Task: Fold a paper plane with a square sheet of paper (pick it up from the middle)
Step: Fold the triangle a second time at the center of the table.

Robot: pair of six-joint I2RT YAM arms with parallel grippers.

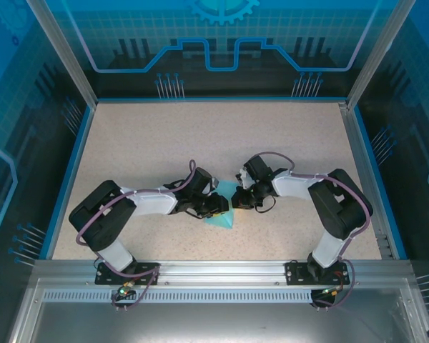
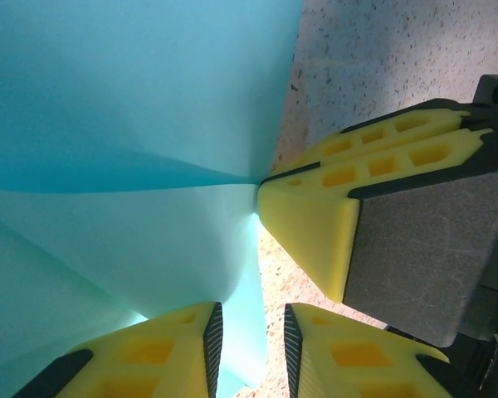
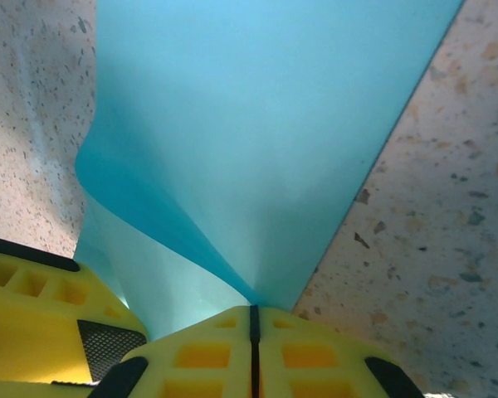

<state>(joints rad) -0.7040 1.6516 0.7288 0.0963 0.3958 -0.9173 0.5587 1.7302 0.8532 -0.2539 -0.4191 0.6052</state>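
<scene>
The square sheet of paper [image 1: 222,217] is light cyan and lies bent between the two arms at the table's middle, near the front. It holds a loose fold and does not have the form of a paper plane. My right gripper [image 3: 253,313] is shut on the sheet's edge [image 3: 257,166], and the paper fans out from its yellow fingertips. In the left wrist view the right gripper [image 2: 266,186] pinches the sheet [image 2: 133,124] at a point. My left gripper [image 2: 251,319] stands open, with a strip of the sheet hanging in the gap beside its left finger [image 2: 191,340].
The speckled beige table [image 1: 200,136] stretches wide behind the arms, bounded by a blue rim [image 1: 71,157] and glass walls. The two grippers [image 1: 229,202] are almost touching. A finger of the left gripper [image 3: 33,315] sits close beside the right gripper.
</scene>
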